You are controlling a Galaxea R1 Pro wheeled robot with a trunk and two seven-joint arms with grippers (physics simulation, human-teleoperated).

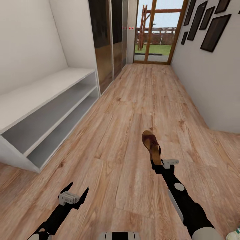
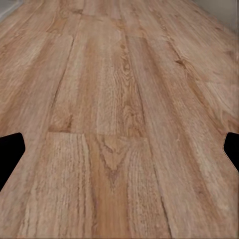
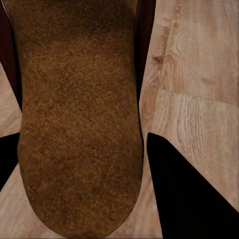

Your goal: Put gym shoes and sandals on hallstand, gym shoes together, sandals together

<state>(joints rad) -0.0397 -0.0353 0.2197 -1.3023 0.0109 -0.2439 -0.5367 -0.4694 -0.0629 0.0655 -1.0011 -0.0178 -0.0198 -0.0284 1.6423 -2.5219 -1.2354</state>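
My right gripper [image 1: 156, 162] is shut on the heel end of a dark brown sandal [image 1: 150, 144], which points away from me over the corridor floor [image 1: 133, 100]. In the right wrist view the sandal's tan footbed [image 3: 74, 114] lies between the black fingers [image 3: 189, 194]. My left gripper [image 1: 78, 188] hangs open low over bare planks, with nothing between its fingers [image 2: 10, 152]. The light-grey hallstand [image 1: 40, 86] stands along the left wall, and what shows of its top and two shelves is bare. A white and green sliver [image 1: 234, 234] at the bottom right corner may be a gym shoe.
Dark wardrobe doors [image 1: 103, 40] follow the hallstand along the left wall. A glazed door [image 1: 156, 30] closes the far end of the corridor. Dark picture frames [image 1: 213, 30] hang on the right wall, which steps outward near me.
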